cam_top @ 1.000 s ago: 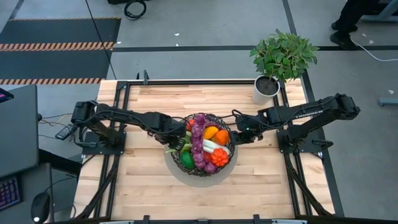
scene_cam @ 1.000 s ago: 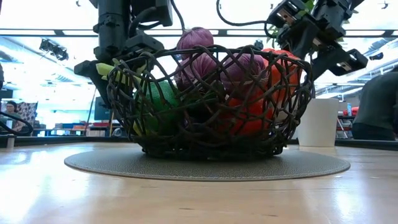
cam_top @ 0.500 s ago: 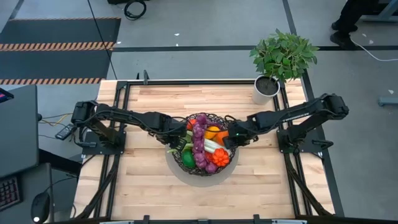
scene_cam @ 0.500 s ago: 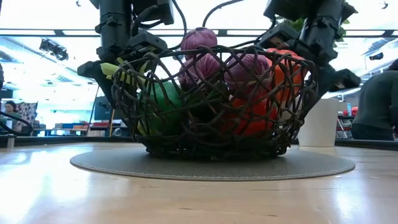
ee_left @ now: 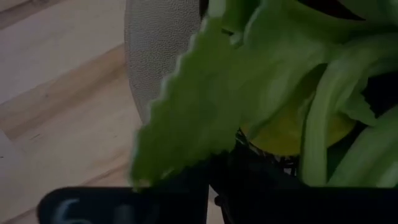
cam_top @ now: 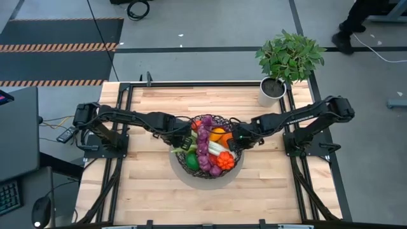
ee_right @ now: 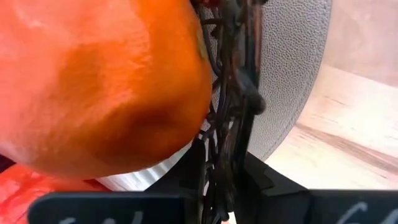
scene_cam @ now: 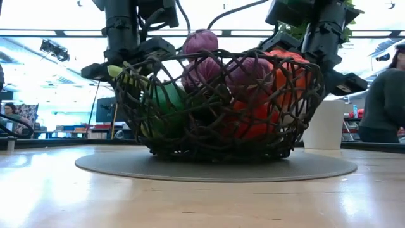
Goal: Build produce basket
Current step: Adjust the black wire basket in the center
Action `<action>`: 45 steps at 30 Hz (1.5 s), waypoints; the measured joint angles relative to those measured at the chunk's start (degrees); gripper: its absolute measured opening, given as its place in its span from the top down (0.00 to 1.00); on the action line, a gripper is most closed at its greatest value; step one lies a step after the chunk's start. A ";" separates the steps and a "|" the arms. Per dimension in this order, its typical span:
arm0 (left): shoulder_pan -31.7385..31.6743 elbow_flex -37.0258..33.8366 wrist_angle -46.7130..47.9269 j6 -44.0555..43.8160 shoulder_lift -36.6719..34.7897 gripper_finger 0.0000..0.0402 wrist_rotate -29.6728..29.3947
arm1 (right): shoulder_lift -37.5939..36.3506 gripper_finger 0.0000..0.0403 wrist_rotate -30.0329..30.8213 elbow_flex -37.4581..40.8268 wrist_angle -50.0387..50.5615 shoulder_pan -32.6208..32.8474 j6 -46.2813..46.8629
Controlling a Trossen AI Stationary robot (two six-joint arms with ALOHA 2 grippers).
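Note:
The dark wire basket [cam_top: 205, 175] stands on its pale round base [cam_top: 180, 179] at the table's middle. It holds the purple onion string [cam_top: 203, 144], leek [cam_top: 217, 148], orange pepper [cam_top: 218, 135], red pepper [cam_top: 224, 160] and green pepper [cam_top: 190, 163]. My left gripper [cam_top: 180, 141] is shut at the basket's left rim. My right gripper [cam_top: 236, 141] is shut at its right rim. In the low view the basket [scene_cam: 215, 136] sits flat on the base. My left gripper is at the basket's left rim [ee_left: 249, 173], coming slanting down from the table's left. Green leek leaves [ee_left: 205, 112] cover most of the place of contact, so the kind of hold does not show. The basket stands on its base. My right gripper pinches the basket's right rim [ee_right: 231, 93] between its fingers [ee_right: 194, 169], one finger inside by the orange pepper [ee_right: 99, 87] and one outside. It comes slanting down from the table's right. The basket stands upright on its base.
A leafy plant in a white pot [cam_top: 272, 90] stands at the table's far right corner. The bare wooden table top [cam_top: 146, 191] lies around the base. A person [scene_cam: 383, 104] shows beyond the table at the right.
My right gripper has come down onto the basket's right rim. The basket has slid a little toward the table's right, staying upright.

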State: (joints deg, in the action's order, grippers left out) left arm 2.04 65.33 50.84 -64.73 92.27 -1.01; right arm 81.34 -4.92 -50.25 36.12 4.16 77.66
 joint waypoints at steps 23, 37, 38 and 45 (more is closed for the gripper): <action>0.71 -0.08 0.97 -1.21 -6.84 0.89 7.77 | -6.20 0.87 -6.53 0.12 -2.74 3.34 6.22; 1.75 -0.04 2.88 0.26 -6.78 0.89 4.50 | -3.93 0.86 -4.33 0.36 -4.66 4.80 7.23; 1.78 -0.09 3.06 0.26 -6.78 0.89 4.61 | -3.42 0.86 -5.11 0.36 -5.28 4.84 7.20; 1.88 -0.19 3.93 0.36 -6.76 0.89 4.30 | -0.76 0.86 -6.38 0.45 -7.90 5.19 6.79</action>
State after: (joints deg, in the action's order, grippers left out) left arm 3.92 65.14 54.78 -64.37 85.51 3.29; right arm 80.58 -11.30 -49.80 28.22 9.35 84.45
